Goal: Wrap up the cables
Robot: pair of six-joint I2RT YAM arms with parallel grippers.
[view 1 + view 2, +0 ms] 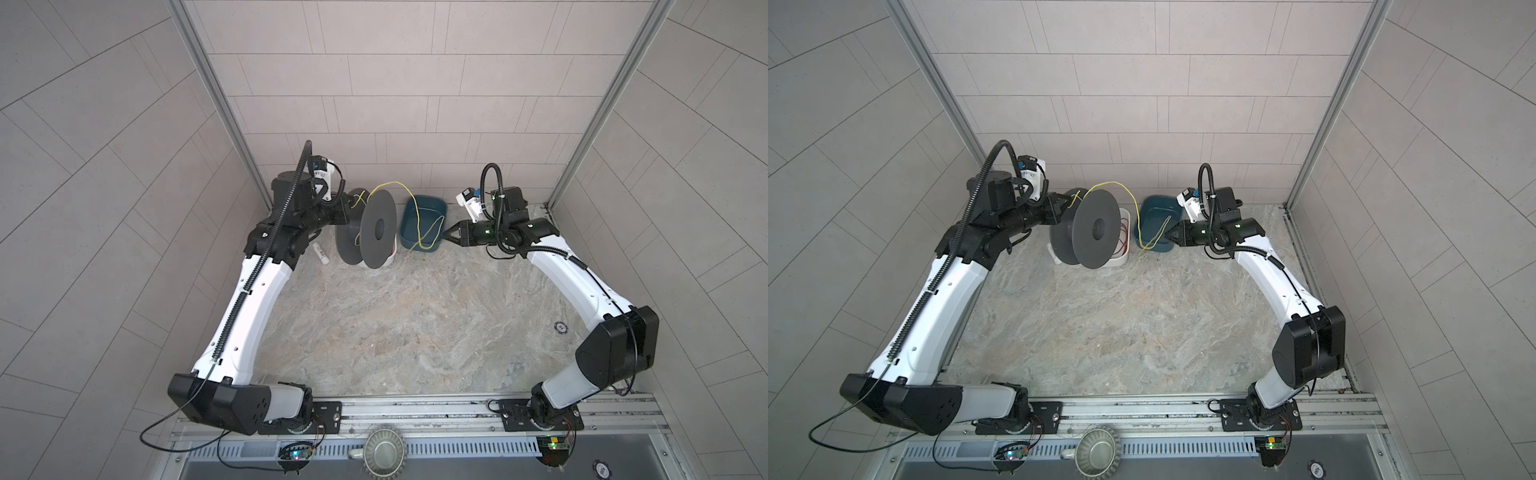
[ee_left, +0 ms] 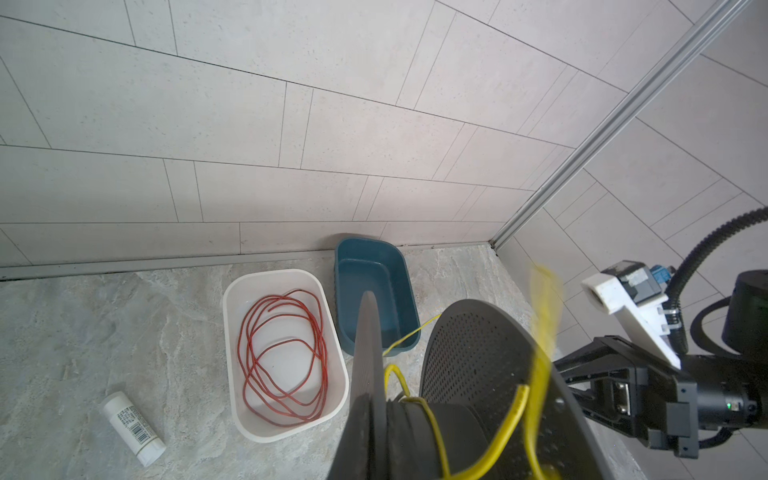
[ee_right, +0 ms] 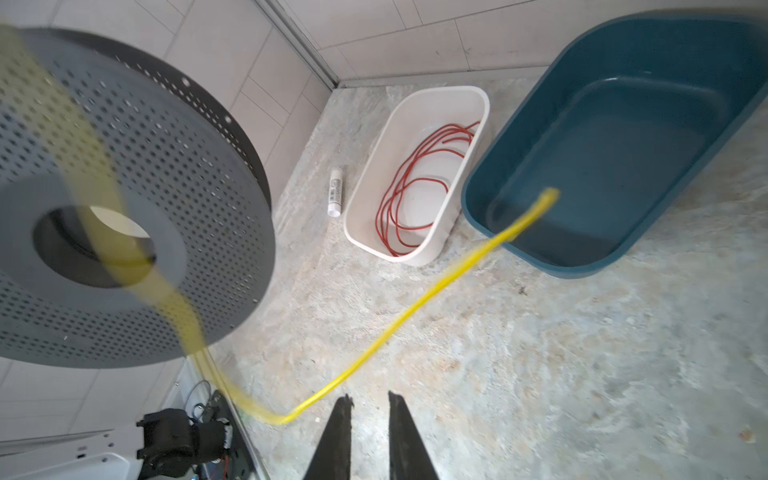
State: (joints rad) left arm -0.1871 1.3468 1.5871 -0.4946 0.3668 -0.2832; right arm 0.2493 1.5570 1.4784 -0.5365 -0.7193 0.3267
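Loosely coiled red wire [image 2: 244, 353] in white tub [image 2: 286, 430]; cables [image 3: 415, 309] over blue tub [image 3: 623, 158].

A blurred yellow wire [image 3: 415, 303] crosses the perforated gray spool [image 3: 199, 232] and bends just beside the right gripper [image 3: 370, 399], whose nearly closed fingertips hold nothing. It ends over the blue tub [image 3: 536, 124]. Beside that, a white tub [image 3: 419, 255] holds coiled red wire [image 3: 399, 195]. A white tube [image 3: 336, 192] lies nearby on the marbled tabletop [image 3: 540, 353].
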